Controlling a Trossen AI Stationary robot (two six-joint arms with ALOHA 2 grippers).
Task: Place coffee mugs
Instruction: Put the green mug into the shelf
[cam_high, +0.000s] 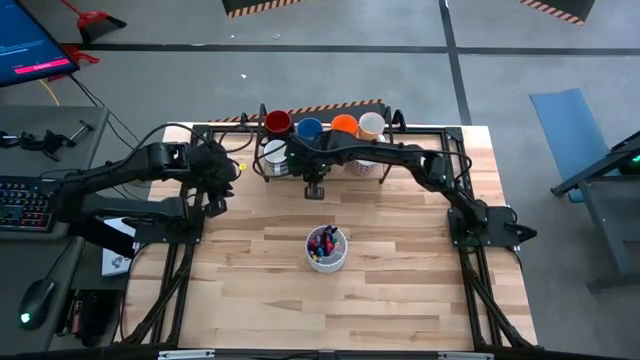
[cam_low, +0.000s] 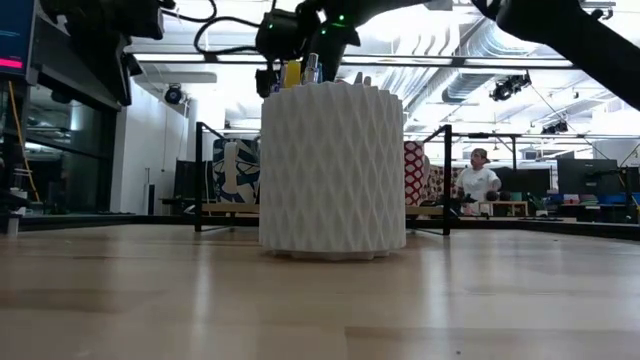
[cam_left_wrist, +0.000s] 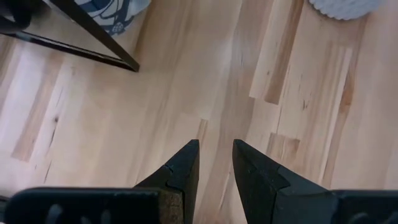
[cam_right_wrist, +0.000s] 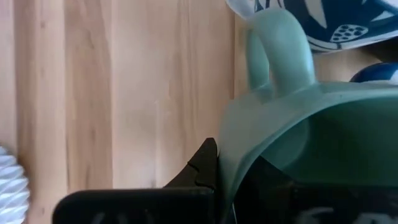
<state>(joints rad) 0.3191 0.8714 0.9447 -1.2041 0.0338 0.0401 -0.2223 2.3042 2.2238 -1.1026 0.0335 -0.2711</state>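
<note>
The green mug (cam_right_wrist: 298, 124) fills the right wrist view, its mouth toward the camera and its handle (cam_right_wrist: 280, 50) pointing away. My right gripper (cam_right_wrist: 236, 168) is shut on it, near the front of the rack (cam_high: 400, 128) at the table's far edge (cam_high: 313, 186). The red (cam_high: 278, 122), blue (cam_high: 309, 128), orange (cam_high: 344, 124) and cream (cam_high: 371, 125) mugs sit along the rack's top. A white mug (cam_high: 273, 157) stands below them. A blue-patterned mug (cam_right_wrist: 323, 18) sits just beyond the green one. My left gripper (cam_left_wrist: 214, 152) hovers open over bare wood at the table's left (cam_high: 214, 200). My right gripper holds the green mug by its wall at the rim (cam_right_wrist: 227, 146), on the side where the handle is. One finger (cam_right_wrist: 202, 165) lies outside the wall; the other is inside the mug. The fingers point down from above. Whether the mug's base rests on anything cannot be seen.
A white ribbed cup of coloured pens (cam_high: 326, 247) stands mid-table, near side of the rack, and blocks most of the low view (cam_low: 332, 170). The rack's black frame bars (cam_left_wrist: 93, 40) run close to my left gripper. A person (cam_low: 478, 180) is in the room behind.
</note>
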